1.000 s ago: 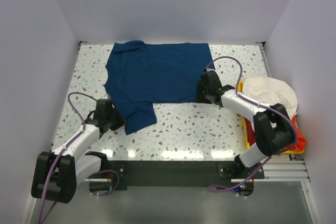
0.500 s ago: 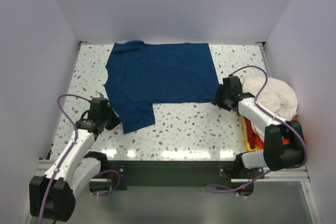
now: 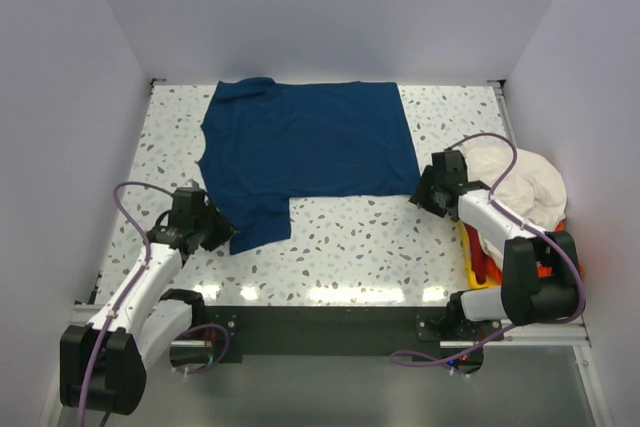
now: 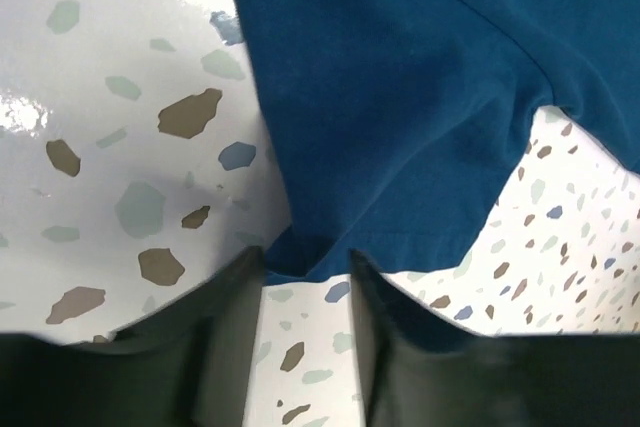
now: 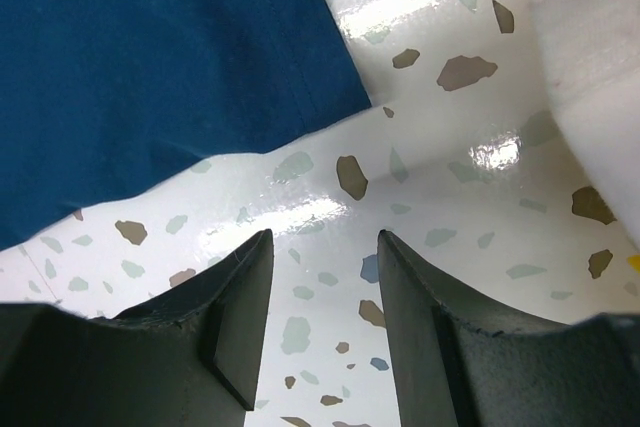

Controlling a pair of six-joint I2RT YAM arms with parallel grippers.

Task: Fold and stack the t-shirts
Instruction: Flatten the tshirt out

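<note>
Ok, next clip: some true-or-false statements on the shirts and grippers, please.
The navy t-shirt lies spread flat on the table. True.
The right gripper is shut on the shirt's corner. False: it is open above bare table beside that corner.
The cream-white shirt is heaped at the right edge. True.
The left gripper is at the collar. False: it is open at the sleeve hem.

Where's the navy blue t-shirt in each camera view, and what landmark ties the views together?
Top external: navy t-shirt spread flat across the far-middle of the speckled tabletop, one sleeve reaching toward the near left.
Left wrist: fills the upper right, sleeve hem at the left claw.
Right wrist: upper left, its corner ahead of the right claw.
Shared landmark: the speckled tabletop along the shirt's edge.
</note>
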